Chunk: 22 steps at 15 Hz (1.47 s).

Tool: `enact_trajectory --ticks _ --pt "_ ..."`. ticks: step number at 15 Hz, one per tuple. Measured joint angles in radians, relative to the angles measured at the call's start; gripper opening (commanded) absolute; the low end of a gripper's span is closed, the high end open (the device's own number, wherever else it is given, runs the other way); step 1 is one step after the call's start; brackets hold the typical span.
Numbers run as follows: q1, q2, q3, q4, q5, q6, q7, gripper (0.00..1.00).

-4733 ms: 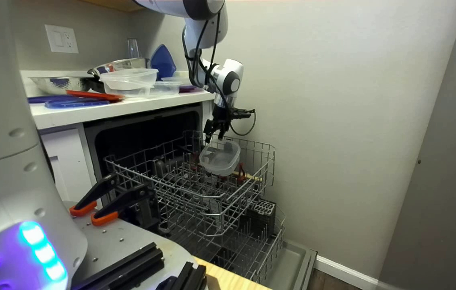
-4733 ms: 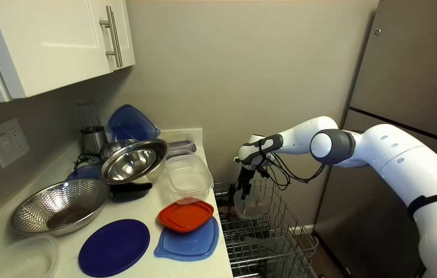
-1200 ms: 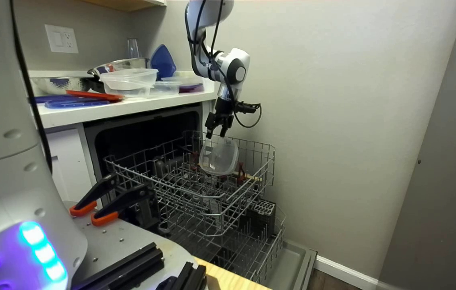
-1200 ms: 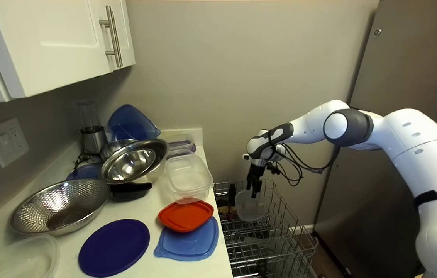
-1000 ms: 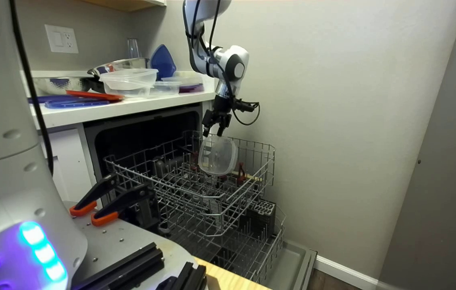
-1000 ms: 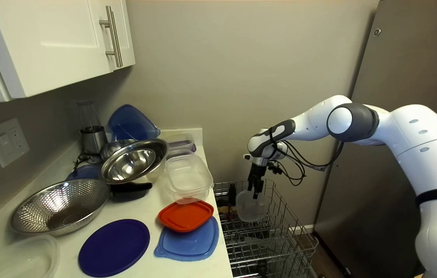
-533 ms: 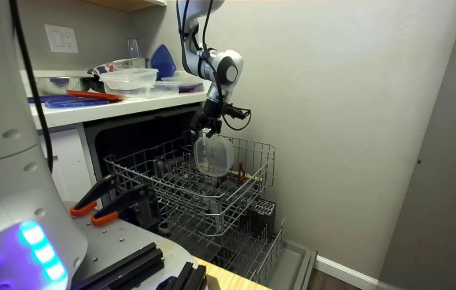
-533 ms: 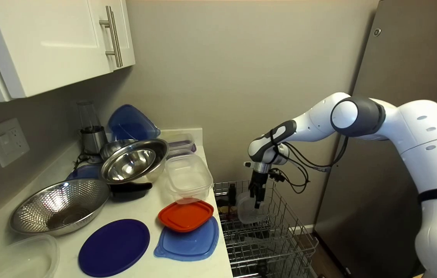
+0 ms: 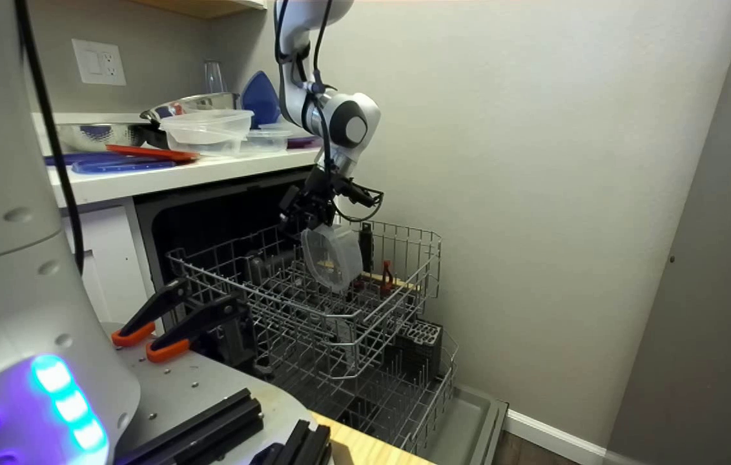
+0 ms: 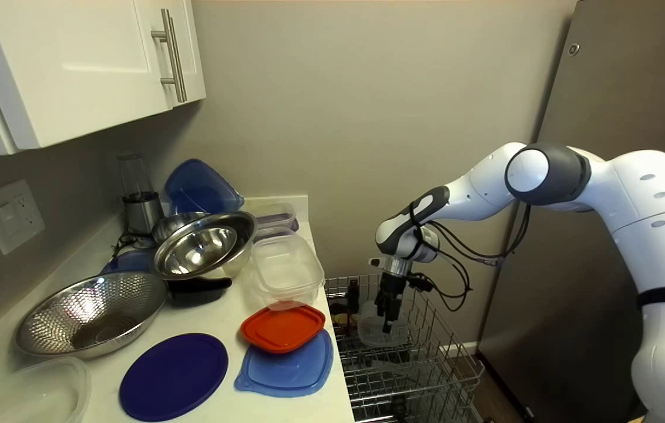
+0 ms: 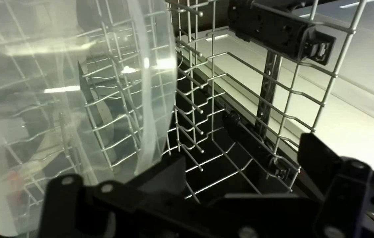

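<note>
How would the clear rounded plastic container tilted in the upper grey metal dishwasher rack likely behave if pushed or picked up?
The clear rounded plastic container is probably light for its size and somewhat flexible, as its walls look thin. Its glossy surface might slip in a grip. Tilted in the upper grey metal rack, it could tip or slide if pushed.

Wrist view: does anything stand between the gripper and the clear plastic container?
Nothing visible does. The clear container sits right beside the open gripper, outside its jaws; the wire rack shows behind and through the container, not between the two. Whether gripper and container touch can't be told.
</note>
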Motion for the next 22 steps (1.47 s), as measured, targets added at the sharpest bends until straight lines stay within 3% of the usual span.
enact_trajectory --ticks 6,15,22 --pt "-0.001 -0.004 0.003 -0.009 0.007 -0.046 -0.012 1.00" --pt "0.015 0.017 0.014 0.065 0.018 -0.495 -0.187 1.00" --pt "0.052 -0.006 -0.039 0.155 0.013 -0.540 -0.189 1.00"
